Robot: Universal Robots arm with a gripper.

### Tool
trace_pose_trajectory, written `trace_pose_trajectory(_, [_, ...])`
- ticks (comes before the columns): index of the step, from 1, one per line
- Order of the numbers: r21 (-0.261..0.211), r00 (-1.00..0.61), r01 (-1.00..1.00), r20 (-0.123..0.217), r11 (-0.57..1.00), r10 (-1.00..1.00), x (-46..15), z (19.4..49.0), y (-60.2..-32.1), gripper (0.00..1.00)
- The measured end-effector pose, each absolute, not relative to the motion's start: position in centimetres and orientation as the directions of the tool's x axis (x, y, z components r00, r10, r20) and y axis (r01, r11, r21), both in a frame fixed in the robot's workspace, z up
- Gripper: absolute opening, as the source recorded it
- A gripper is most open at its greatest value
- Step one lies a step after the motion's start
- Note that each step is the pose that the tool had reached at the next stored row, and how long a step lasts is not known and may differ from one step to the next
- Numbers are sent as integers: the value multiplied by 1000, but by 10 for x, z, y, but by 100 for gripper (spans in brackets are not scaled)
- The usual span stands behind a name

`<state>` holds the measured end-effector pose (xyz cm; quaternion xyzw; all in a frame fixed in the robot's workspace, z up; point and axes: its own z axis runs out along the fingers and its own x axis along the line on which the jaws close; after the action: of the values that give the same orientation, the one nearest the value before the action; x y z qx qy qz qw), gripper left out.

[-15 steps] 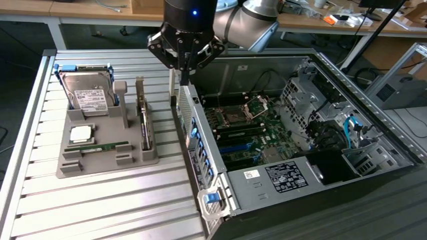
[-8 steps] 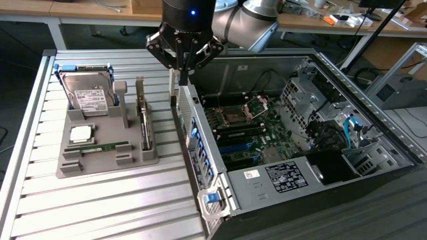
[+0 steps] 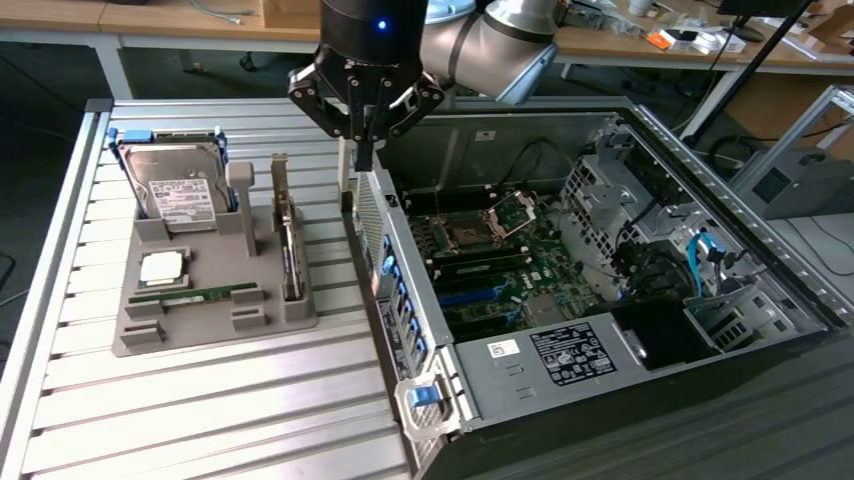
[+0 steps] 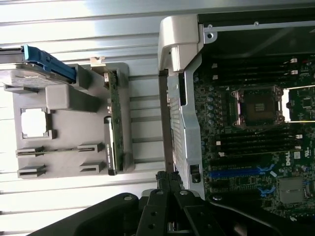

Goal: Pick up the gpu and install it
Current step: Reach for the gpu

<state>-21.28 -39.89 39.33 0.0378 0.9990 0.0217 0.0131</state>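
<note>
The gpu (image 3: 286, 240) (image 4: 112, 128) stands on its thin edge in a slot of the gray tray (image 3: 200, 335). The tray sits on the counter (image 3: 200, 420). The tool (image 3: 363, 160) (image 4: 170, 176) is clenched tight. It hangs up high over the side wall of the open computer case (image 3: 400, 290), not touching the gpu.

Bright light, glare on table (image 4: 78, 29)

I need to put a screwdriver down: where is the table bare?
Bare slats at the exterior view's lower left, bordered by the tray and the case. Crowded: the narrow strip between tray and case, near the gripper.
</note>
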Motion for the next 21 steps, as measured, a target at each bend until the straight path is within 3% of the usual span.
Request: trace_pose_trajectory(21, [44, -997, 75, -24, 996, 76, -222, 393, -399, 11])
